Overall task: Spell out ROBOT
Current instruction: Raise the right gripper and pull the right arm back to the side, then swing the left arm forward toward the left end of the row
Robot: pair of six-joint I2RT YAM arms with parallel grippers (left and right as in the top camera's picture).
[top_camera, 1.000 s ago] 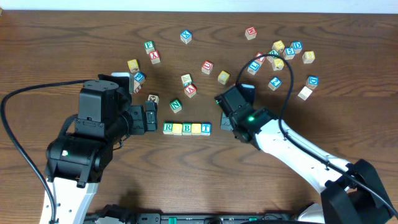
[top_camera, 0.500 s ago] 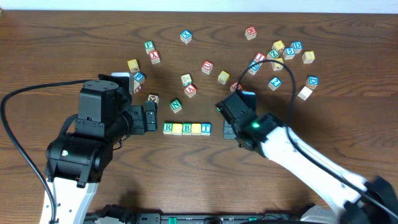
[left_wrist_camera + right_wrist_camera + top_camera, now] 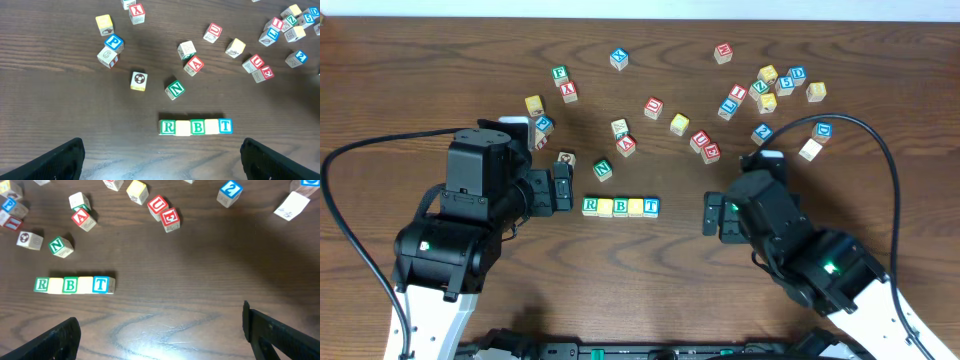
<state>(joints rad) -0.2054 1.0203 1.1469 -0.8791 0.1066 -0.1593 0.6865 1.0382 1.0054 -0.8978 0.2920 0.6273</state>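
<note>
On the brown table (image 3: 420, 60) the row (image 3: 620, 207) reads R, yellow, B, yellow, T. The left claw (image 3: 563, 188) and right claw (image 3: 714, 215) are released and empty; we should lift them away high, not brushing it.

Dark brown wooden table (image 3: 420, 60): a touching row of five small wooden letter cubes (image 3: 620, 207) lies between the left gripper (image 3: 561, 187) and the right gripper (image 3: 712, 215), with loose coloured wooden cubes (image 3: 653, 107) scattered beyond the fingertips.

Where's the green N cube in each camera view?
Overhead: green N cube, centre, just above the letter row's left end.
Left wrist: green N cube mid-frame, above the letter row's left end.
Right wrist: green N cube at left, above the letter row.
Shared landmark: the letter row.
</note>
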